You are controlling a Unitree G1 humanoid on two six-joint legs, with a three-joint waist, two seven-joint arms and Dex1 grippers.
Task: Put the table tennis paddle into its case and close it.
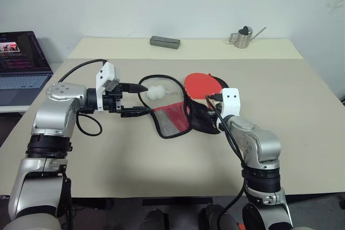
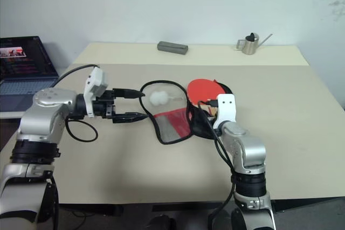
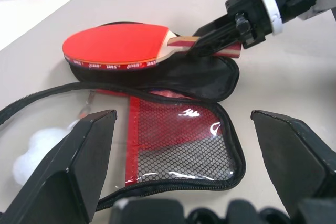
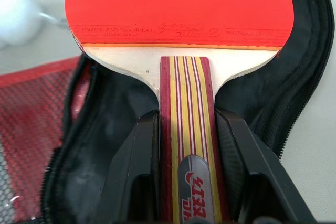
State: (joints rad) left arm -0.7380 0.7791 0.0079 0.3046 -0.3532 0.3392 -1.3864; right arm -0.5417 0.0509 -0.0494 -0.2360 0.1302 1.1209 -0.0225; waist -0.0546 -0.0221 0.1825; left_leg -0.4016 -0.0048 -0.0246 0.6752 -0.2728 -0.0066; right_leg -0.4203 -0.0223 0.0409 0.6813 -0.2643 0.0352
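The table tennis paddle [image 1: 202,83] lies red face up over the black half [image 4: 302,77] of the open case. My right gripper [image 4: 187,119] is shut on its striped wooden handle [image 4: 184,98], pointing toward the far side of the table. The case's red mesh flap [image 1: 171,119] is folded out flat to the left, its zip edge looping around a white pom-pom [image 1: 157,93]. My left gripper [image 1: 144,99] hovers open just left of the flap, pointing right, one finger above the pom-pom's cord and the other near the flap's edge, with nothing between them.
A grey oblong box [image 1: 164,41] and a small metal watering can [image 1: 243,37] stand at the far side of the beige table [image 1: 302,133]. An open laptop [image 1: 21,68] sits on a lower surface to the left.
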